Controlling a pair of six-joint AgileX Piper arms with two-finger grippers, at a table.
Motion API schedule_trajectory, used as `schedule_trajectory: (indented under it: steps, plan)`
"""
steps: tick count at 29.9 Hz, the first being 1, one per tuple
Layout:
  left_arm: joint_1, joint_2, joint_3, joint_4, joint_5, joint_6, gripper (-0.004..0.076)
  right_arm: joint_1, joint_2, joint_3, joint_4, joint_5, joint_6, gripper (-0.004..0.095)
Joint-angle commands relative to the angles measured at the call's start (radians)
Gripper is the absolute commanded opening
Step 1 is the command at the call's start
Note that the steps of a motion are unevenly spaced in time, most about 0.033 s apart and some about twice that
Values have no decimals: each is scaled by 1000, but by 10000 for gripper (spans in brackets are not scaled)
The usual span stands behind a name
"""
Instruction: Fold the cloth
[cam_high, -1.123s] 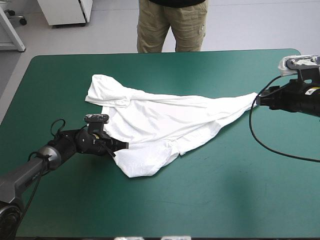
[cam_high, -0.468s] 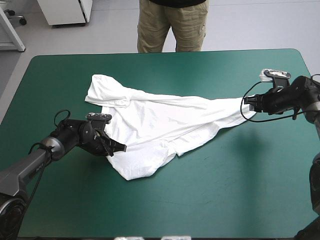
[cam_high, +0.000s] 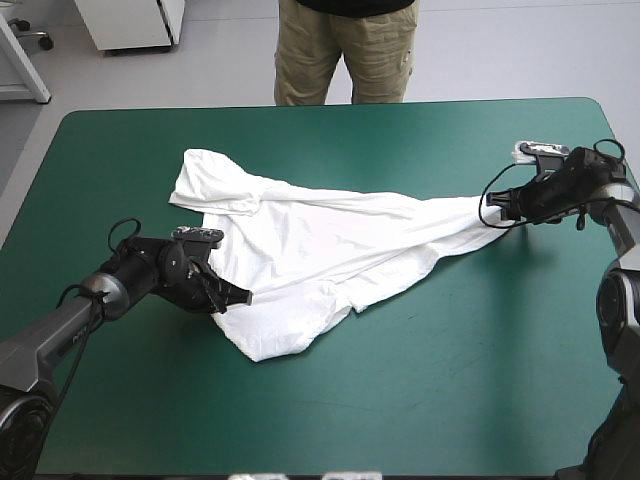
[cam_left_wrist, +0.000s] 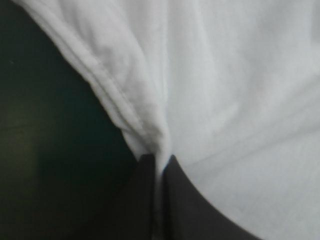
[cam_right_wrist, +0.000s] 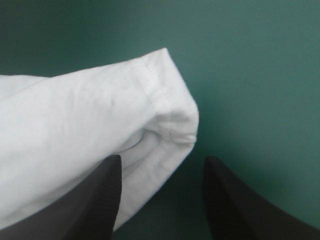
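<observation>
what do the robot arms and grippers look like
The left arm and right arm are black near the wrist, grey farther back. The left gripper and right gripper each end in two broad black fingers shaped like curved fins.

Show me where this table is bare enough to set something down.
The widest bare patch of the table lies between the T-shirt and the near edge, toward the right. A narrower strip runs between the T-shirt and the far edge. Crowded: the middle, under the T-shirt; the near left, where the left gripper grips it; the right edge, by the right gripper.
</observation>
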Motion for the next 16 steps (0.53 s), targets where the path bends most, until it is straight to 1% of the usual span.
schedule_trajectory:
  steps: [1,4,6,9,12,13,16]
  plan:
    - [-1,-29,-26,1,8,-11,-9,-6,-10,-51,-8,-5,9,472]
    - [-1,-29,-26,1,8,-11,-9,8,10,-51,2,-16,9,464]
    - [-1,-29,-26,1,8,-11,-9,23,21,-51,17,-16,7,426]
    - [-1,-29,-26,1,9,-11,-9,56,27,-51,22,-16,-17,294]
    - [-1,-29,-28,3,16,-6,-9,85,27,-51,13,-1,-25,48]
    - [-1,-29,-31,9,21,-6,-9,89,27,-51,11,8,-20,-15]
    - [-1,-36,-63,69,92,-6,-9,89,13,-51,-9,61,-14,-3]
